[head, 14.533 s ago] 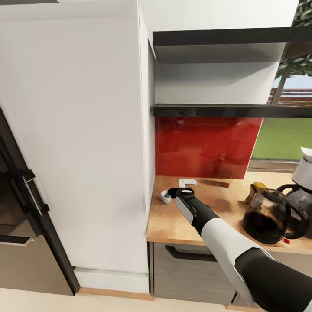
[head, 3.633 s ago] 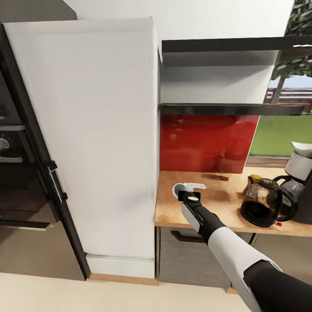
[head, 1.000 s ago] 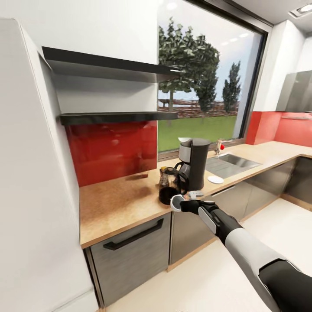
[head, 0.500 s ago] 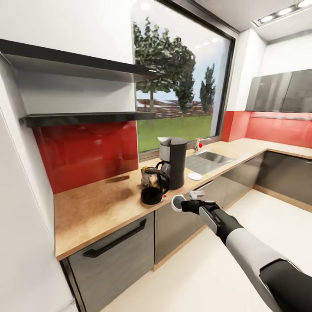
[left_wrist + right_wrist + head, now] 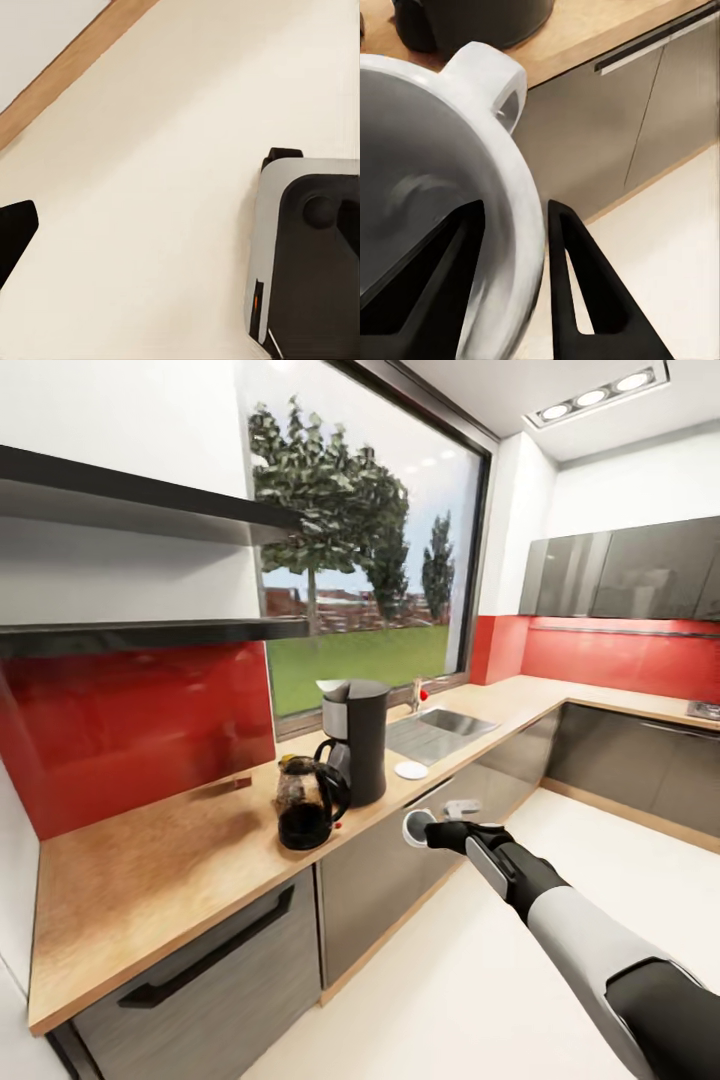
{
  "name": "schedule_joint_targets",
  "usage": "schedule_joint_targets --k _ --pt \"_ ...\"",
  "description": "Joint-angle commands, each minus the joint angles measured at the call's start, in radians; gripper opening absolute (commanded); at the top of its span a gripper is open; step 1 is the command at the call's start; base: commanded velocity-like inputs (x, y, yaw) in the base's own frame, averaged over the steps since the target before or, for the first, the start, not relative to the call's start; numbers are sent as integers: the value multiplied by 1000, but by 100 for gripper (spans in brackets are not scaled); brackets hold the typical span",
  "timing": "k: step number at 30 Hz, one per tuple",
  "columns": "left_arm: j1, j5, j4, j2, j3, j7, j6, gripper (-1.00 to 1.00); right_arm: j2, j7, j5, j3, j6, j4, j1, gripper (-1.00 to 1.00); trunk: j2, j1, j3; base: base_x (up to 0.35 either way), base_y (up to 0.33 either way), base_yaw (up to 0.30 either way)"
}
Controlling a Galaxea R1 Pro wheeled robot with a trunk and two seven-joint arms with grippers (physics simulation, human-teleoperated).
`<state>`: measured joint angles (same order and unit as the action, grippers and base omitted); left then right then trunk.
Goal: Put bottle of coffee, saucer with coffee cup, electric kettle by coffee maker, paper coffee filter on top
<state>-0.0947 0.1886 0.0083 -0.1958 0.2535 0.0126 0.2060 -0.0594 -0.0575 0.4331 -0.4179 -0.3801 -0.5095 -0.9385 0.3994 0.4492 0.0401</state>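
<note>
The right gripper point(image 5: 425, 830) is carrying the cup point(image 5: 414, 827) out in front of the robot, over the floor point(image 5: 480, 980) and just off the front edge of the counter point(image 5: 170, 870). The right wrist view is showing why the hold is working: one finger point(image 5: 427, 277) is sitting inside the bowl and the other finger point(image 5: 585, 292) is pressing outside, so the cup's wall is pinched between them and the handle is left free, pointing toward the counter. The cup is white and glazed, with a thick rounded rim, a stubby loop handle and a shadowed grey inside that is looking empty.

The saucer point(image 5: 411, 770), a small white disc, is lying on the counter near its front edge, between the coffee maker point(image 5: 355, 750) and the sink point(image 5: 440, 725). The kettle point(image 5: 305, 815), dark glass with a black handle, is standing just beside the coffee maker on its other side, something pale is resting on the maker's top, likely the filter. The cup probably belongs on that saucer next.

In the left wrist view, the left gripper's state cannot be told; the camera is looking down at floor and part of the robot's base point(image 5: 307, 255).
</note>
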Motion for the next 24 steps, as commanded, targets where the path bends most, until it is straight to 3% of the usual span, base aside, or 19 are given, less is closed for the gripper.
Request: schedule_joint_targets --k 1,3,7,9,16,24 --pt "0 9 1 0 9 1 -15 100 -4 0 3 -4 -3 -1 0 -100 1 1 0 272 -164 -17" --pt "0 9 0 0 8 -7 -83 100 -8 78 3 -1 -3 -3 0 -100 1 1 0 273 -166 -6" --pt "0 10 0 1 7 -54 -123 100 -8 280 10 0 -2 -55 -1 -100 1 1 0 273 -167 -2" --pt "0 10 1 4 7 -70 -127 100 -8 311 10 1 -2 -99 -1 -100 1 1 0 274 -168 0" --pt "0 12 1 8 6 -82 -153 100 -9 334 9 4 -2 -179 0 -100 1 1 0 283 -168 0" --pt "0 14 -1 15 7 -85 -166 100 -7 335 10 57 -2 -198 0 -100 1 1 0 286 -167 0"
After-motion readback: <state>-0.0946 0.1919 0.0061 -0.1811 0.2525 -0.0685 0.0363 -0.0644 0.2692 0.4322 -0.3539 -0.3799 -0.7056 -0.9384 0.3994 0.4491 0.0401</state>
